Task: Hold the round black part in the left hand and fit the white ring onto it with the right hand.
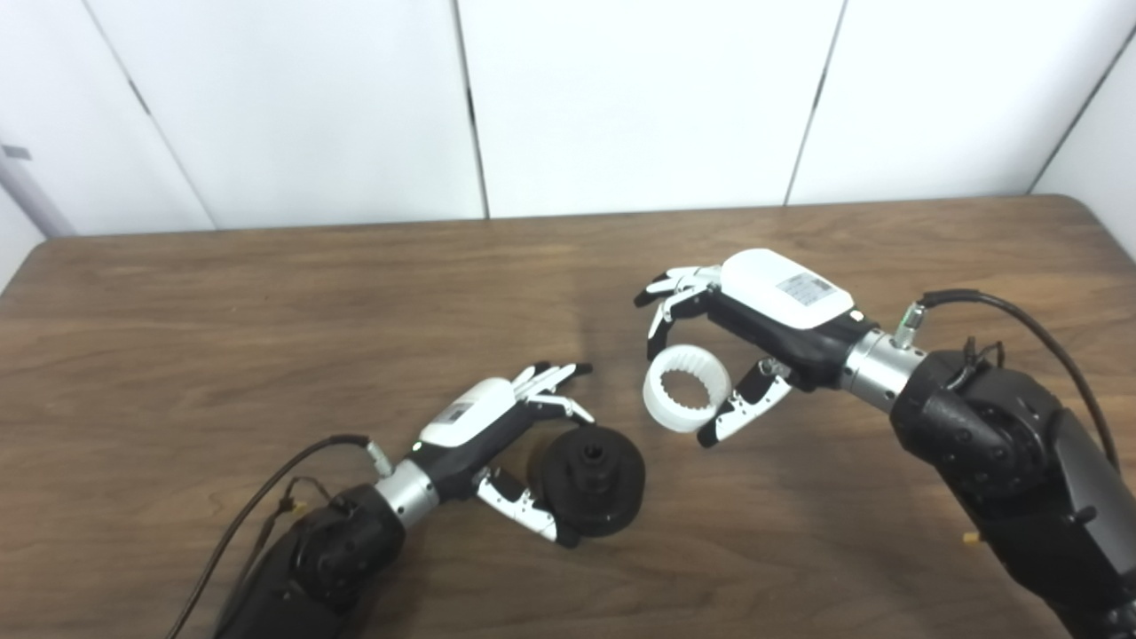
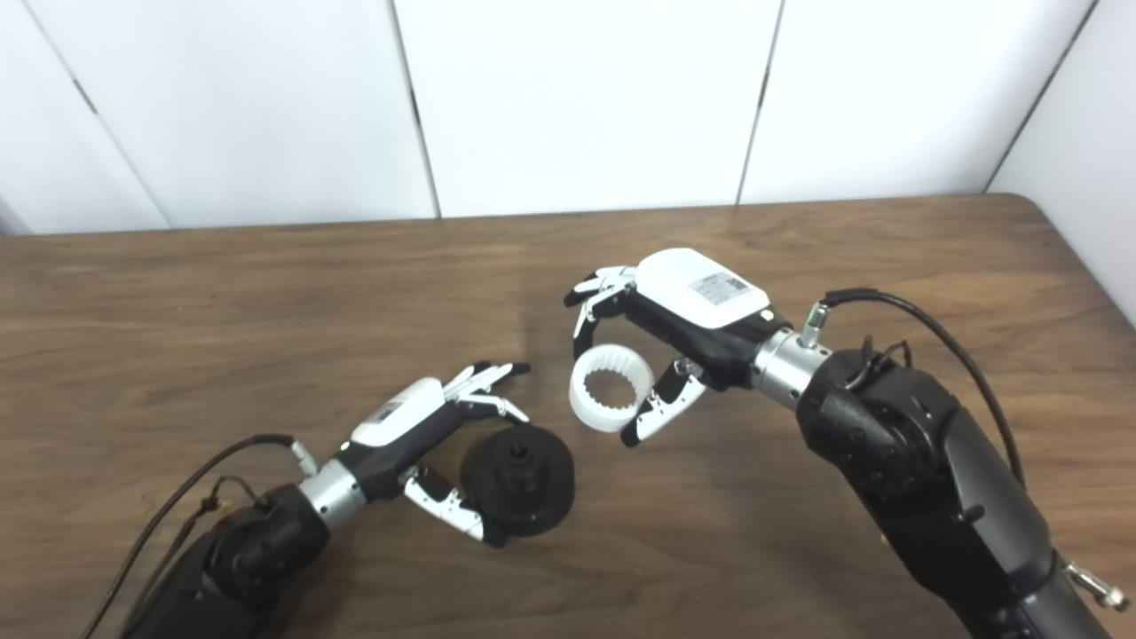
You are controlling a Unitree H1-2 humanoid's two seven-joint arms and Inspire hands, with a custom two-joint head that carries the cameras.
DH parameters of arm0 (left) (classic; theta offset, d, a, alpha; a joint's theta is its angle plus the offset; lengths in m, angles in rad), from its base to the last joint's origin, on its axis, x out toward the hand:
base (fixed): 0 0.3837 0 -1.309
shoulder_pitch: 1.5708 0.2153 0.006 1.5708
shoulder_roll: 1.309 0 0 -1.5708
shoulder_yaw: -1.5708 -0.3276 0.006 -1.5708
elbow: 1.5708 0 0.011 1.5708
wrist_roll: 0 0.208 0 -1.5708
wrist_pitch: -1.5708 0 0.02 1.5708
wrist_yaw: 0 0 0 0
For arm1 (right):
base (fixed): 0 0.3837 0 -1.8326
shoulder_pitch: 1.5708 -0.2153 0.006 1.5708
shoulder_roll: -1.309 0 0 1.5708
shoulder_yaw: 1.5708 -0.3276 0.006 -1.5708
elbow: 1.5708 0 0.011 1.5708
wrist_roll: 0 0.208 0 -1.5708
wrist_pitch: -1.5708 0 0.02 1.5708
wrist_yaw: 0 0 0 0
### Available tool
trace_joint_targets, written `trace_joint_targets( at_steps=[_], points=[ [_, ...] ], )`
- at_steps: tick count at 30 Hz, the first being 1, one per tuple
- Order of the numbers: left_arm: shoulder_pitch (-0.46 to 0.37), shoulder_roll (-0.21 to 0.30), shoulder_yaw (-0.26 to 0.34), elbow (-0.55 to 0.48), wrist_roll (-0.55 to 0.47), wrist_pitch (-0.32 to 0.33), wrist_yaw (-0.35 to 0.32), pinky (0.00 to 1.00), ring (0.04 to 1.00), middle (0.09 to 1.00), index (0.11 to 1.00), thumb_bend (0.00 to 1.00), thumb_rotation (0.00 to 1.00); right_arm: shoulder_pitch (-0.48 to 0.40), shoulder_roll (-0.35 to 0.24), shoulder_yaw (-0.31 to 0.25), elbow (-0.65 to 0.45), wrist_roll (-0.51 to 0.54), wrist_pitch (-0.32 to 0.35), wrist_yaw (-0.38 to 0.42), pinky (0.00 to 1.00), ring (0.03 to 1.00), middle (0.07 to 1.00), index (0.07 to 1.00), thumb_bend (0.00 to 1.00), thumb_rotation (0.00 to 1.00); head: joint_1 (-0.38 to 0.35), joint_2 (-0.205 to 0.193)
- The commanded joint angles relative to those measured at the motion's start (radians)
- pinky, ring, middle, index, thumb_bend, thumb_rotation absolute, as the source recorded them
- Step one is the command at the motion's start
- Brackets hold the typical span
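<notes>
Even, bright overhead light is filling both views, and the white wall panels [image 1: 639, 98] behind are reading near their limit without clipping into glare. Soft, faint shadows are lying on the wooden table [image 1: 222, 319] close under each arm, and a pale sheen is showing on the tabletop just right of the white ring [image 1: 686, 389]. Focus is holding sharp across the whole field, with slight bowing of the table's far edge toward the corners.

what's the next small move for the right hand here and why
Probably carry the white ring down and left toward the black part. The right hand holds the ring apart from the part, up and to its right, while the left hand grips the part, hub facing up.
</notes>
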Motion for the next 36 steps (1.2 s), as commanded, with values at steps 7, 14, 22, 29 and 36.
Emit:
trace_joint_targets(
  at_steps=[7,14,22,29,36],
  points=[
    [0.009,-0.003,-0.035,0.013,0.045,0.073,-0.055,1.00,1.000,1.000,0.488,0.52,0.08,-0.014,0.045,0.008,-0.026,0.013,-0.011,-0.001,0.85,0.893,0.841,0.484,0.51,0.15,0.010,0.005],
    [0.011,-0.005,-0.040,-0.001,0.049,0.083,-0.054,1.00,1.000,1.000,0.488,0.52,0.08,-0.013,0.069,0.020,-0.022,0.009,-0.016,-0.003,0.85,0.892,0.839,0.484,0.51,0.15,0.023,0.013],
    [0.007,-0.005,-0.042,0.001,0.047,0.084,-0.053,1.00,1.000,1.000,0.488,0.52,0.08,-0.023,0.082,0.027,-0.014,0.004,-0.003,0.004,0.85,0.889,0.840,0.484,0.51,0.15,0.026,0.016],
    [0.008,-0.008,-0.041,0.002,0.051,0.085,-0.048,1.00,1.000,1.000,0.488,0.52,0.08,-0.021,0.106,0.043,0.003,-0.006,-0.007,0.004,0.85,0.891,0.841,0.484,0.51,0.15,0.029,0.020],
    [0.007,-0.010,-0.042,0.008,0.054,0.078,-0.042,1.00,1.000,1.000,0.488,0.52,0.08,-0.020,0.126,0.059,0.011,-0.014,-0.008,0.007,0.85,0.890,0.847,0.485,0.51,0.15,0.030,0.021]
  ],
)
